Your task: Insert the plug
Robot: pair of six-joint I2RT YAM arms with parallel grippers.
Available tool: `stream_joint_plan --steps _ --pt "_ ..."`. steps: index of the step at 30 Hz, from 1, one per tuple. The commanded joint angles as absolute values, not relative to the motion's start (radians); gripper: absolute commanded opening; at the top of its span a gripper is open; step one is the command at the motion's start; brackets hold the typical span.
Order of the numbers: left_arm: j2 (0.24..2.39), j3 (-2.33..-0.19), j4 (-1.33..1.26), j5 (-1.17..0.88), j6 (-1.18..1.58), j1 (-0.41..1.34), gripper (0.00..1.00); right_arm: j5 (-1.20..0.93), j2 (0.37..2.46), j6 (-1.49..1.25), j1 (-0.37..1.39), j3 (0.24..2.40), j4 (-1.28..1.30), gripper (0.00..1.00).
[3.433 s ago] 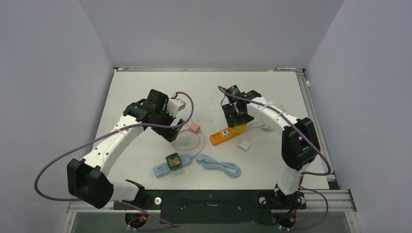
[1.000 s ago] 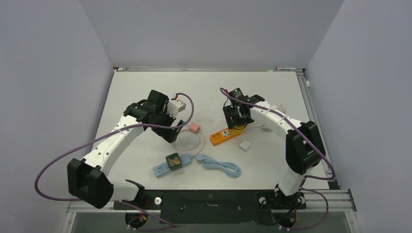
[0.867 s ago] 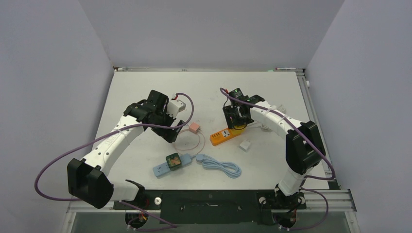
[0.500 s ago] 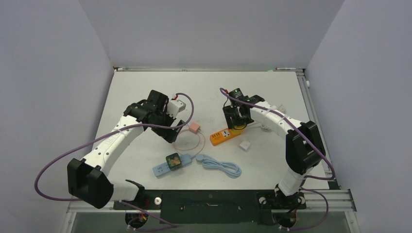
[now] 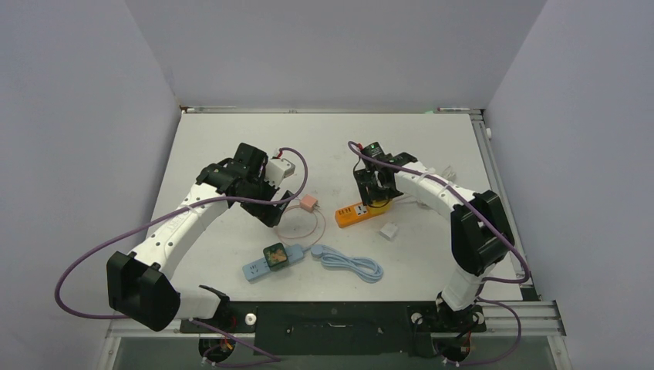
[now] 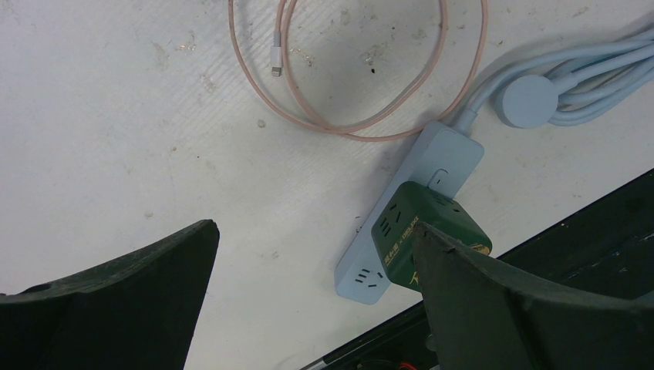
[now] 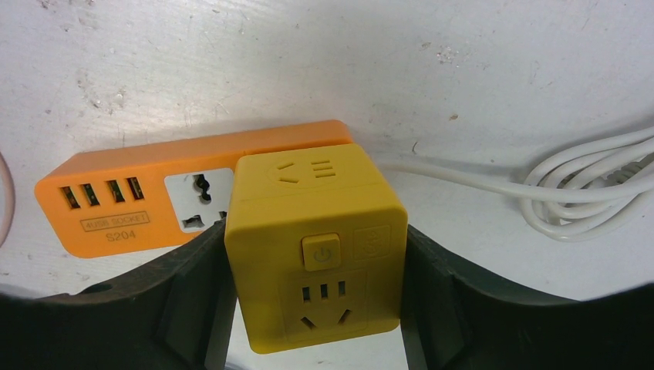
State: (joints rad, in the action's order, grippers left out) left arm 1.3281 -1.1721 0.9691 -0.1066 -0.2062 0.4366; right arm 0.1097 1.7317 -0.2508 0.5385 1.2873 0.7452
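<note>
At the orange power strip, right gripper clamping yellow cube plug

In the overhead view's middle, the left arm reaches inward with the left gripper spread wide and empty, while the right gripper points down, fingers clamping the yellow cube plug.

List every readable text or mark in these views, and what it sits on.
"4USB SOCKET": on the orange strip, right wrist view.
"S204": orange strip, the line below.
Power symbol: on the yellow cube.
Embossed mark beside that symbol: too faint to read.
White print on the green cube: too blurred to read.
Top view: nothing legible.
</note>
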Motion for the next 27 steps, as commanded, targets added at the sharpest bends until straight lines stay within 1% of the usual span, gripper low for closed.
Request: stream_joint_plan --steps 1,12,20,27 --pt "1.308 -1.197 0.974 -0.125 -0.209 0.43 0.94 0.171 1.726 -0.284 0.551 1.255 0.708 0.05" --pt "1.305 -1.206 0.98 -0.124 -0.21 0.43 0.94 0.167 1.781 -0.302 0.557 1.216 0.694 0.05" --pt "1.314 -1.222 0.988 -0.127 -0.216 0.43 0.94 0.18 1.783 -0.332 0.575 1.108 0.625 0.05" --pt "1.312 -1.228 0.994 -0.126 -0.22 0.43 0.94 0.162 1.826 -0.331 0.576 1.101 0.623 0.05"
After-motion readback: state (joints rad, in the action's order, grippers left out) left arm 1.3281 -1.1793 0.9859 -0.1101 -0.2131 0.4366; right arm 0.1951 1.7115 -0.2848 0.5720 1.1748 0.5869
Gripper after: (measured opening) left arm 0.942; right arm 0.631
